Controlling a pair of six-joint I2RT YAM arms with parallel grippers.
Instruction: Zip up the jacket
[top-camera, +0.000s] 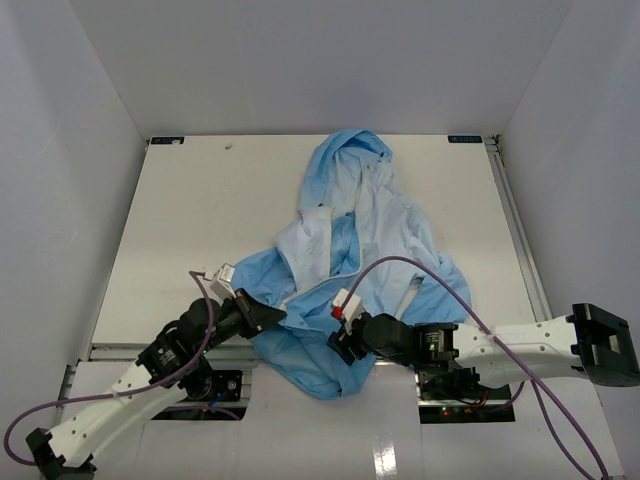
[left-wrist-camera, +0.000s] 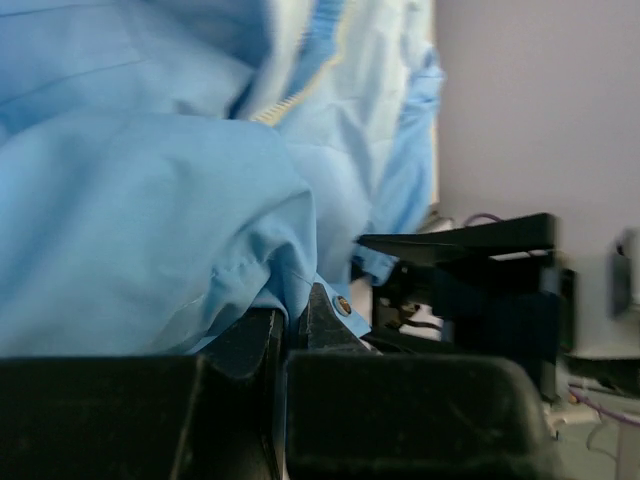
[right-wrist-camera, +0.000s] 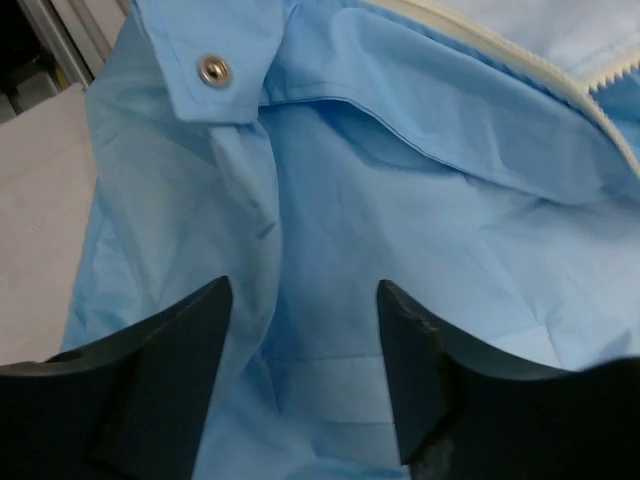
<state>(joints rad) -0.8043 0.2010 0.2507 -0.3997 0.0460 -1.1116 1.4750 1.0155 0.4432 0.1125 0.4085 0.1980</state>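
Shows large light blue thin fabric hooded jacket (top-camera: 350, 250) crumpled on white table top (top-camera: 200, 220), hood toward the far edge, hem bunched at the near edge between the two arms. Front lies open, paler lining exposed mid-garment.

Left black two-finger gripper (top-camera: 268, 316) at the jacket's near-left hem, fingers pressed together, pinching a fold of blue fabric (left-wrist-camera: 290, 335); round metal snap button (left-wrist-camera: 342, 305) just beside the pinch.

Right black two-finger gripper (top-camera: 345, 345) at the near hem, fingers spread apart (right-wrist-camera: 305, 300), holding nothing, blue fabric right behind them. Pale toothed zipper strip (right-wrist-camera: 520, 55) runs across the upper right of the right wrist view.
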